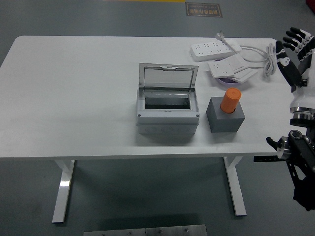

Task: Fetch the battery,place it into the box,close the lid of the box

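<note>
An orange cylindrical battery (230,100) stands upright in a grey block holder (225,117) right of the table's middle. To its left sits a grey box (168,116) with its clear lid (167,77) raised and tilted back; the inside looks dark and holds nothing I can see. My right hand (294,42) hovers at the far right edge, well right of and beyond the battery, fingers spread and holding nothing. The left arm is out of sight.
Two white power strips (215,48) with a coiled white cable (263,58) lie at the back right, over a purple-rimmed object (228,80). The white table (74,98) runs on well right of the holder. Part of my black arm (300,157) hangs off the table's right side.
</note>
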`<act>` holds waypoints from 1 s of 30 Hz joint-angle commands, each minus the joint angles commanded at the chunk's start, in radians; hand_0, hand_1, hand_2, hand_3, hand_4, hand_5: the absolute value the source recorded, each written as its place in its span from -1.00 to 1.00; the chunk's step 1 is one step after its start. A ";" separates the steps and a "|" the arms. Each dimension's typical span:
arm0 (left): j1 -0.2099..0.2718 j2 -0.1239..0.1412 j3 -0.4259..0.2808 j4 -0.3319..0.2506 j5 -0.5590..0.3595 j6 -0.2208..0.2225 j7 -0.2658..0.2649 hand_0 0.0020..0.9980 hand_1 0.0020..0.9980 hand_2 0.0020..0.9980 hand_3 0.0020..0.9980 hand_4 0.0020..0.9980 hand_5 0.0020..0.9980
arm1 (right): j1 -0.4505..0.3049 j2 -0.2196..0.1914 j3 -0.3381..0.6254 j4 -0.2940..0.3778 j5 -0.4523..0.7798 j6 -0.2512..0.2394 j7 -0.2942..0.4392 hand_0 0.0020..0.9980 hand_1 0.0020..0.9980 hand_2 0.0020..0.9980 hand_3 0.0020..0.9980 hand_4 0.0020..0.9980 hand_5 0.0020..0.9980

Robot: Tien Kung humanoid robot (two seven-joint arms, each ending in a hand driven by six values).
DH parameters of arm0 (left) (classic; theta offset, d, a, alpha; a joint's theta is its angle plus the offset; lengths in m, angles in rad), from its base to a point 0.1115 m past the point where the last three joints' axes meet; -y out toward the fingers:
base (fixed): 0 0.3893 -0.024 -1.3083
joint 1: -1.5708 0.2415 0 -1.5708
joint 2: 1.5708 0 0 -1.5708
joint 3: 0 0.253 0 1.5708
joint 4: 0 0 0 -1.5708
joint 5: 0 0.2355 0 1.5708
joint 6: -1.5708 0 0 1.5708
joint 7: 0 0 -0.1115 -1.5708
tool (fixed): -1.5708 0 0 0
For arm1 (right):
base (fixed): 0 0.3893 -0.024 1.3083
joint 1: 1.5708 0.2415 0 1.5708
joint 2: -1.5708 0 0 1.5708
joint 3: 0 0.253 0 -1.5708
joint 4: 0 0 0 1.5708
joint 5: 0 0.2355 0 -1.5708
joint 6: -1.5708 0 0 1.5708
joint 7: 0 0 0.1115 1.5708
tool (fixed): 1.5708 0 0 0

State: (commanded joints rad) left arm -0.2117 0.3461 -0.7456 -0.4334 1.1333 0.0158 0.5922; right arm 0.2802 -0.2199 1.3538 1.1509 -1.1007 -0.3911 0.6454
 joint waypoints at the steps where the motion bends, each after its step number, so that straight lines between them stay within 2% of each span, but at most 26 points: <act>1: 0.000 0.000 0.000 0.000 0.001 0.000 0.000 0.27 0.40 0.15 0.08 0.00 -1.00 | 0.001 0.001 -0.006 -0.004 0.003 0.001 0.000 0.13 0.26 0.33 0.36 0.54 -0.61; 11: -0.011 -0.003 -0.011 0.000 0.020 -0.007 0.004 0.27 0.40 0.15 0.08 0.00 -1.00 | 0.058 0.016 -0.140 -0.077 0.015 0.065 -0.058 0.13 0.27 0.31 0.39 0.54 -0.61; 12: -0.013 -0.003 -0.012 0.000 0.023 -0.009 0.003 0.27 0.40 0.15 0.08 0.00 -1.00 | 0.067 0.017 -0.154 -0.093 0.015 0.069 -0.062 0.29 0.39 0.39 0.53 0.61 -0.49; 17: -0.023 -0.004 -0.020 0.000 0.038 -0.016 0.004 0.27 0.40 0.15 0.08 0.00 -1.00 | 0.101 0.022 -0.202 -0.167 0.010 0.083 -0.077 0.29 0.39 0.39 0.53 0.61 -0.49; 18: -0.025 -0.004 -0.022 0.000 0.041 -0.018 0.004 0.27 0.40 0.15 0.08 0.00 -1.00 | 0.107 0.022 -0.209 -0.182 0.009 0.085 -0.080 0.43 0.59 0.57 0.74 0.59 -0.56; 23: -0.032 -0.005 -0.028 0.000 0.053 -0.024 0.003 0.27 0.40 0.15 0.08 0.00 -1.00 | 0.118 0.027 -0.214 -0.234 0.002 0.093 -0.089 0.43 0.59 0.57 0.74 0.59 -0.56; 24: -0.033 -0.005 -0.028 0.000 0.055 -0.024 0.002 0.27 0.40 0.15 0.08 0.00 -1.00 | 0.118 0.028 -0.212 -0.240 0.001 0.094 -0.090 0.45 0.62 0.59 0.79 0.61 -0.58; 30: -0.034 -0.006 -0.030 0.000 0.059 -0.024 0.000 0.27 0.40 0.15 0.08 0.00 -1.00 | 0.116 0.025 -0.206 -0.256 -0.001 0.096 -0.092 0.48 0.64 0.59 0.80 0.62 -0.58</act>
State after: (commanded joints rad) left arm -0.2462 0.3402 -0.7760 -0.4330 1.1926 -0.0084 0.5919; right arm 0.3958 -0.1948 1.1479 0.8945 -1.1014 -0.2947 0.5535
